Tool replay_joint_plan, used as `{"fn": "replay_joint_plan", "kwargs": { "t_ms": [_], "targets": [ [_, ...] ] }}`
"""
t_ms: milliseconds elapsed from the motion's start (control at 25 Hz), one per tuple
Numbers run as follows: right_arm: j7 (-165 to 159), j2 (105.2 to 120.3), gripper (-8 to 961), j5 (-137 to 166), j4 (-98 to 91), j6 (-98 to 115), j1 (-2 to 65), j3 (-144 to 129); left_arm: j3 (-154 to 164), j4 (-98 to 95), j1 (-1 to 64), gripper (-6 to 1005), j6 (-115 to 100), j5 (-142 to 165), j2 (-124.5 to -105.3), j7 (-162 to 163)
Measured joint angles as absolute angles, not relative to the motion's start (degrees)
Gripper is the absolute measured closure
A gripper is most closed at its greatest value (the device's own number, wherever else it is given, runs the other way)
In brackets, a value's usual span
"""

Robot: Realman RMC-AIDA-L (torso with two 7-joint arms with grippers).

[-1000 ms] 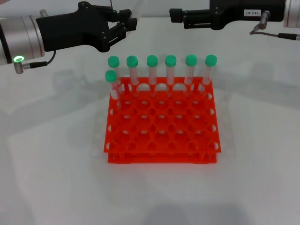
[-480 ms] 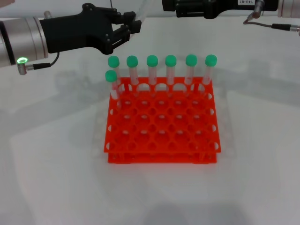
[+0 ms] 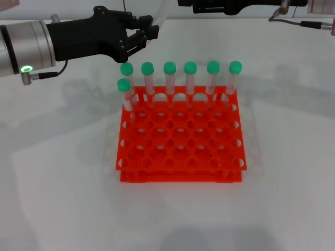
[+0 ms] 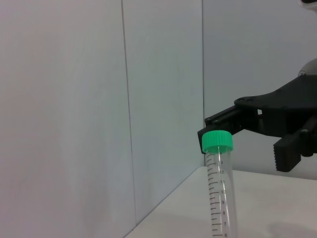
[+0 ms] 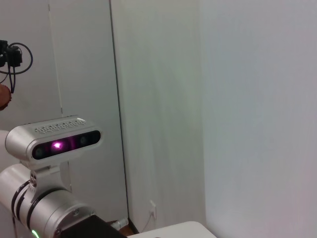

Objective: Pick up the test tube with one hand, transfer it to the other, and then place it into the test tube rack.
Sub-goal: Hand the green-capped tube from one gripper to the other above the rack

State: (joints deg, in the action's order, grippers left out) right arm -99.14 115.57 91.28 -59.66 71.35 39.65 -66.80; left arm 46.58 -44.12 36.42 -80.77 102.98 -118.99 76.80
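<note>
Left gripper [image 3: 148, 32], top left, pinches the test tube [image 4: 220, 188] low; right gripper [image 3: 194, 5], top centre, jaws unclear, could knock it loose at handover.

- On my left wrist feed I read graduation marks up the side of the tube [image 4: 221, 198], with small printed numbers beside them; "10" shows partway down, and "12" above it, and the figures below look like single digits I can't make out for certain.
- I find nothing else legible in the head or right wrist feeds.
</note>
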Motion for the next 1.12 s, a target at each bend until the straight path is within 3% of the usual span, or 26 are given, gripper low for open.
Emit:
{"fn": "replay_joint_plan", "kwargs": {
  "t_ms": [1120],
  "targets": [
    [-98.8, 115.66, 326, 91.2, -59.3, 70.5, 40.4, -67.5, 48.0, -44.0, 36.9, 810, -80.8, 102.3, -119.00, 76.8]
  ]
}}
